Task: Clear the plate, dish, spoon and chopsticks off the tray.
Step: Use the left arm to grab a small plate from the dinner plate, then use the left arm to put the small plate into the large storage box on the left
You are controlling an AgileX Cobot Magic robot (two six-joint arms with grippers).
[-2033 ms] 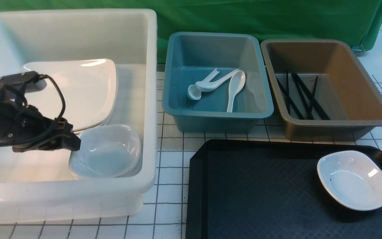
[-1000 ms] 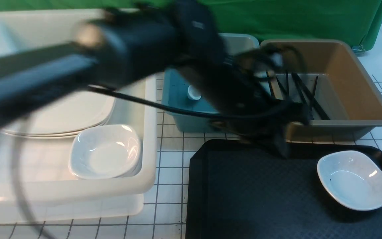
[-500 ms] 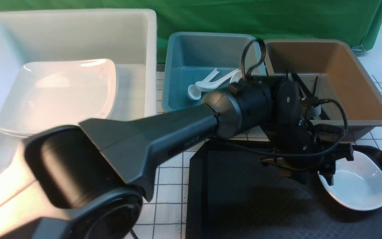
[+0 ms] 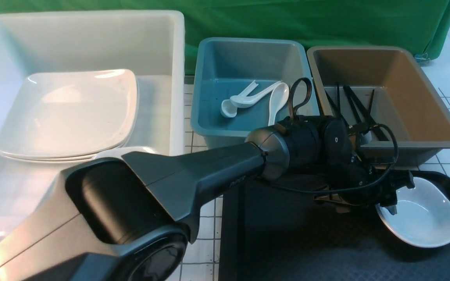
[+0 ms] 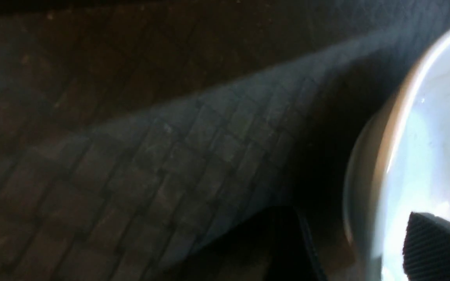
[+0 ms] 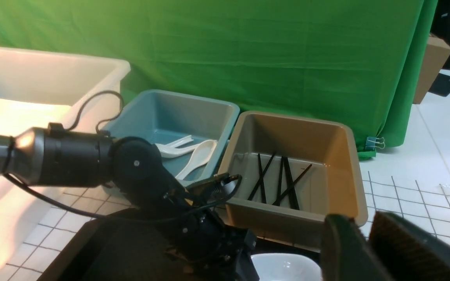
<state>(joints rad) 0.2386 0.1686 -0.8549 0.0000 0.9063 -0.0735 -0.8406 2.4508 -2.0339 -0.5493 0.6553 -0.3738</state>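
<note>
Straddling the near rim of the dish (image 4: 424, 218) on the tray (image 4: 287, 234), left tool (image 4: 391, 203) stands wide, holding nothing. Right tool (image 6: 365, 242) narrow, idle. Risk: glossy rim slipping or dish tipping on closure.

Left arm: swung from the deep white plastic bin (image 4: 80, 43) across to the black textured rectangular tray (image 4: 287, 242) | left gripper (image 4: 390, 199): lowered further, now at the near rim of the small glossy white dish (image 4: 428, 218), jaws parted after having been shut | stacked dish in bin: now hidden behind arm.
</note>
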